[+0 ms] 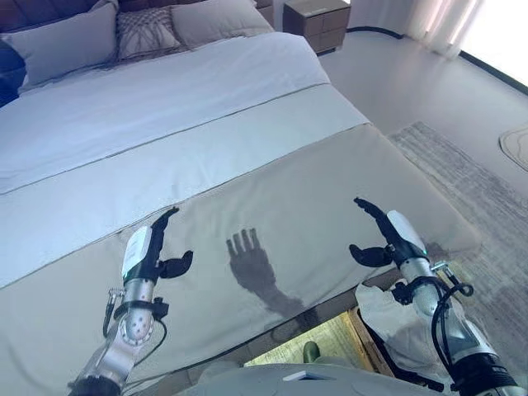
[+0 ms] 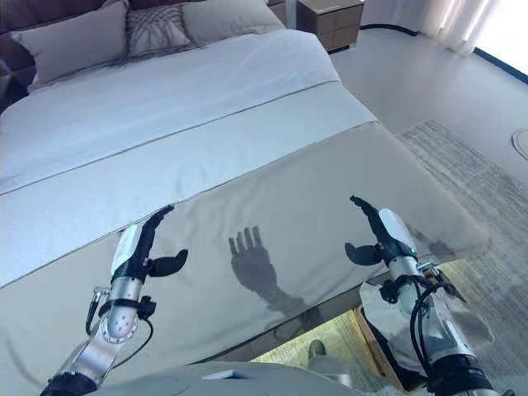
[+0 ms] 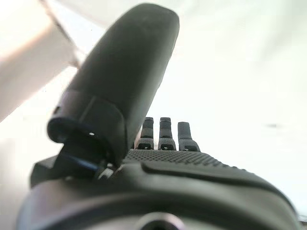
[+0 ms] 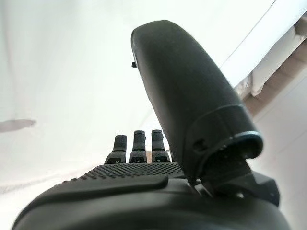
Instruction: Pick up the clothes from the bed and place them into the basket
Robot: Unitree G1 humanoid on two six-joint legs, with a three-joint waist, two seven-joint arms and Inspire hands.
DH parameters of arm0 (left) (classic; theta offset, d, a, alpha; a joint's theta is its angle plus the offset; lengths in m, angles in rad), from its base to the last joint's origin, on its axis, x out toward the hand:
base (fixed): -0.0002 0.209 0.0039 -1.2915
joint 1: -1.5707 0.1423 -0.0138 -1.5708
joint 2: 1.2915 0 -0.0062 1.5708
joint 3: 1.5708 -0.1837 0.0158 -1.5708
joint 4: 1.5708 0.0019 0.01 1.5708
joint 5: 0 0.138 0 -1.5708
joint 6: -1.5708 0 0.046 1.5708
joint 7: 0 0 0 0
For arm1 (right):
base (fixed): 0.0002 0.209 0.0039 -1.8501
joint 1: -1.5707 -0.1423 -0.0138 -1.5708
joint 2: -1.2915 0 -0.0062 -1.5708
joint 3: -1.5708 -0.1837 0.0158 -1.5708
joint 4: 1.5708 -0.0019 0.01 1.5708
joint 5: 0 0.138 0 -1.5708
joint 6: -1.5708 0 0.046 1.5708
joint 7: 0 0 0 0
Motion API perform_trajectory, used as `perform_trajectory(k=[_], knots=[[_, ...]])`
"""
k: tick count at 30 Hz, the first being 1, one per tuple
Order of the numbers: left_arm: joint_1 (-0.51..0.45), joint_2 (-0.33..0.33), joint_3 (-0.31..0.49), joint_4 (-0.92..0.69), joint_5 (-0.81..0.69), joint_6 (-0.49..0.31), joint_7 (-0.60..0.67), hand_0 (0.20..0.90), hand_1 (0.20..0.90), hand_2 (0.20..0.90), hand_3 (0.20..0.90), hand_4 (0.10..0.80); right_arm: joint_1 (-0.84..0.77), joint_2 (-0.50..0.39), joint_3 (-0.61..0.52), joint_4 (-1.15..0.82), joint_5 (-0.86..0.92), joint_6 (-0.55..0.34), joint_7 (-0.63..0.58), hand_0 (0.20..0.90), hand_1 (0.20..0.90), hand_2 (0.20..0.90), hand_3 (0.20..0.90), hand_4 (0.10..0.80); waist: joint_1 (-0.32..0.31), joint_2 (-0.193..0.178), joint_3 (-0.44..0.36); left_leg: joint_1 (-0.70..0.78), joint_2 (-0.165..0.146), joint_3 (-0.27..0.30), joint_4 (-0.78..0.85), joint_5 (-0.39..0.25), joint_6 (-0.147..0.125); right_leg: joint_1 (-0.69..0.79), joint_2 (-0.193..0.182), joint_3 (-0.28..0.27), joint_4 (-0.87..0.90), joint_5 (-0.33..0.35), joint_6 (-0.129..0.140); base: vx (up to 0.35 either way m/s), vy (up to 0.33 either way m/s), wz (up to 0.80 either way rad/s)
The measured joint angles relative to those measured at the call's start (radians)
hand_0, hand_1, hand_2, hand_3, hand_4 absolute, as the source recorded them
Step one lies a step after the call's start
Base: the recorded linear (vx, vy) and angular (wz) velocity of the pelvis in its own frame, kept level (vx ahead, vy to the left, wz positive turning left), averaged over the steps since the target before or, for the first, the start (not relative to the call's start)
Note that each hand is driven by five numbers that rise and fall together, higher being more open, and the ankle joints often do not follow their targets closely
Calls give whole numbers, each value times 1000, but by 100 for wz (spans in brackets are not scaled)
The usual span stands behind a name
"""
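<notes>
Both hands' fingers (image 1: pixel 162 224) straight above bed (image 1: pixel 247 165), holding nothing.

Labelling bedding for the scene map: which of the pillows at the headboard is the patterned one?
The middle pillow: it has a line pattern and sits between the plain left pillow and plain right pillow.

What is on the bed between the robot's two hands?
Nothing: between the left hand and right hand lies only bare beige bed cover, seen in both eye views.

nightstand (image 1: pixel 318 21) by pale floor (image 1: pixel 396 78), rug (image 1: pixel 470 177).
</notes>
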Motion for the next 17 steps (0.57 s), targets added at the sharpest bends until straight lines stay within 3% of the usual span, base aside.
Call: perform_trajectory(k=[8, 17], knots=[[44, -19, -1, 52, -16, 26, -42, 900, 900, 900, 900, 800, 6, 1, 53, 0, 1, 50, 20, 900, 900, 900, 900, 800, 59, -6, 0, -29, -9, -61, -1, 22, -1, 9, -10, -60, 0, -8, 10, 21, -19, 28], [43, -18, -4, 57, -53, 46, -82, 900, 900, 900, 900, 800, -3, 1, 126, 0, 1, 92, 21, 900, 900, 900, 900, 800, 85, -7, 0, -39, -10, -78, 0, 34, -1, 7, -12, -86, 0, -8, 10, -3, -8, 6]])
